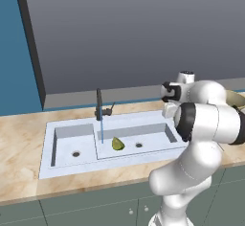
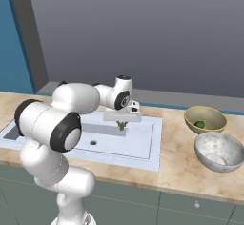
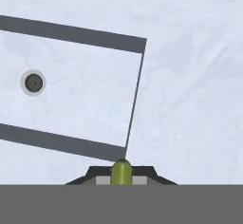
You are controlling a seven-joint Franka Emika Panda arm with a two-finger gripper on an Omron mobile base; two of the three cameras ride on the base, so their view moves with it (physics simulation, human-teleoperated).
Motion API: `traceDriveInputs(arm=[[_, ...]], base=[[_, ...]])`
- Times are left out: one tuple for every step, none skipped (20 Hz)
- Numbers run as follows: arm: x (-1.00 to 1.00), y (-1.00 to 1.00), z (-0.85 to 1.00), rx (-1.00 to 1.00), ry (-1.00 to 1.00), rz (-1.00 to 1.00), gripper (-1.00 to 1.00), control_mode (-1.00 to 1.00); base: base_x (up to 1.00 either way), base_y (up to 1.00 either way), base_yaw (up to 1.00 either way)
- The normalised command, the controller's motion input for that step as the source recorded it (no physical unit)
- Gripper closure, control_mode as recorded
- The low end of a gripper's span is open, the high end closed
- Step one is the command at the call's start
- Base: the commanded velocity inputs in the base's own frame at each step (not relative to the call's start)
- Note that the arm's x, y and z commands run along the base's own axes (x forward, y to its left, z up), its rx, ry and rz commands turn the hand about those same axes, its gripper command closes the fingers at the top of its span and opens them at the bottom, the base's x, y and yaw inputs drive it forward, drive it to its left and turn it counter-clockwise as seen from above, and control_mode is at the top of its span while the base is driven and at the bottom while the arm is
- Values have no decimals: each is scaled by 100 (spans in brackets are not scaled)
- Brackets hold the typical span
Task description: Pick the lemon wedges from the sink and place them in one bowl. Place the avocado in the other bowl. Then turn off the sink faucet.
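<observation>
Over the sink: the gripper (image 2: 122, 124) hangs above the right end of the long basin, lifted clear of the floor, so my guess is it's mid-carry toward the bowls.
Jaws: pinched nearly shut on a small yellow-green piece, a lemon wedge (image 3: 121, 172) by the look of it; it's nipped right at the fingertips, which seems enough for something this light.
Other wedge: the bigger, darker lemon wedge (image 1: 117, 144) sits on the floor of the long basin, near the drain, waiting its turn.
Avocado: the dark green bit (image 2: 199, 124) already lies in the yellowish far bowl (image 2: 212, 113), so that half looks done.
Grey bowl: the near bowl (image 2: 220, 151) looks free, presumably kept for the wedges.
Faucet: the dark post faucet (image 1: 99, 104) has a thin blue stream running into the sink (image 1: 67, 165), so shutting it off comes last.
</observation>
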Motion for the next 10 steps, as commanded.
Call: traceDriveInputs(arm=[[0,-44,6,0,2,-6,100,-100],[0,-44,4,0,3,-6,100,-100],[3,-46,1,0,4,-7,100,-100],[1,-46,1,0,3,-7,100,-100],[2,-46,1,0,5,-7,100,-100],[6,-46,0,0,5,-8,100,-100],[8,-46,0,0,5,-8,100,-100],[9,-49,0,0,6,-8,100,-100],[8,-47,0,0,6,-9,100,-100],[9,-48,0,0,6,-9,100,-100]], base=[[0,0,0],[0,0,0],[0,0,0],[0,0,0],[0,0,0],[0,0,0],[0,0,0],[0,0,0],[0,0,0],[0,0,0]])
